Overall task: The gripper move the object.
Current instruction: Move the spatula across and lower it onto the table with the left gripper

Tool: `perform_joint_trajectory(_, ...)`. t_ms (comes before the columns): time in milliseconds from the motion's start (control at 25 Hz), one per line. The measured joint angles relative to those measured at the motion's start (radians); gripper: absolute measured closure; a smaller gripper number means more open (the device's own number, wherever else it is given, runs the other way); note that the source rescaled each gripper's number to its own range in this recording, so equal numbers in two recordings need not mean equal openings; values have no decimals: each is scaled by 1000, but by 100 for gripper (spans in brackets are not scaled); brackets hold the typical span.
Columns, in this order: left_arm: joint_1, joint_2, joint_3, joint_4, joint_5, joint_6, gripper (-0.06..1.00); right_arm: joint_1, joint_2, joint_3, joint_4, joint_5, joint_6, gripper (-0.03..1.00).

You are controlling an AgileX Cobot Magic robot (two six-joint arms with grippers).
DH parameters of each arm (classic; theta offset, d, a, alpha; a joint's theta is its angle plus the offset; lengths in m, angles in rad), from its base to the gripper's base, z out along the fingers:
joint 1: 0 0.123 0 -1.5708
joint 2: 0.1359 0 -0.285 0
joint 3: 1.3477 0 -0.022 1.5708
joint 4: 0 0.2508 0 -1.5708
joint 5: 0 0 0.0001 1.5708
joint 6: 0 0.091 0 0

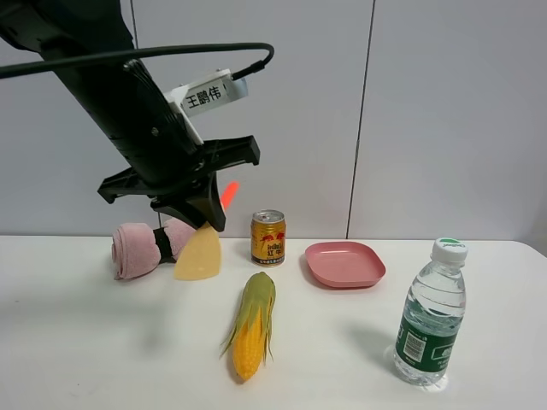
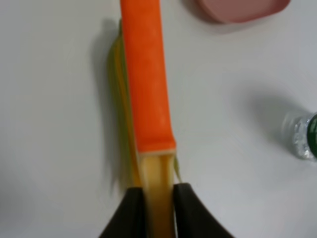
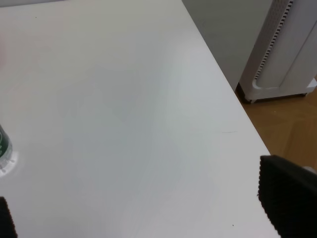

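Pale-yellow plastic spatula with an orange-red handle (image 1: 198, 256) hangs left of centre, pinched by the black left pincer (image 1: 192, 218). Its long axis is steep: the flat blade points down toward the white table (image 1: 102, 342) and the handle slants up and rightward. Whether the blade's rim meets the table cannot be told. The left wrist view shows both fingers pressed on the pale shaft just short of the handle. Just behind the blade lies a rolled pink towel (image 1: 137, 248). A white tag (image 1: 209, 94) on the arm reads "王鹏伟". Rightward stand a gold-and-red drink can (image 1: 267, 237), its main print reading "红牛" and the rest too small to read, a yellow corn cob in green husk (image 1: 252, 325) lying nearer the camera, a pink square plastic plate (image 1: 344, 263) and a clear water bottle with a green label (image 1: 432, 312). Pale wall panels with vertical seams stand behind. The right pincer (image 3: 146, 215) is spread wide over bare table, beside wood-tone floor (image 3: 292, 119).
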Motion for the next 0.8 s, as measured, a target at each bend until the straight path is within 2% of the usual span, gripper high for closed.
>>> perform_joint_trajectory(120,-50,35,-8,-45,-14,-14,94,0,0,0,0,0,0,-3)
perform_joint_trajectory(280,-109,84,-16,-73,-93,-25,94,0,0,0,0,0,0,-3)
perform_joint_trajectory(440,-157,130,-51,-99,-129,-27,94,0,0,0,0,0,0,-3)
perform_joint_trajectory(800,-180,275,-187,-128,-151,-27,94,0,0,0,0,0,0,-3)
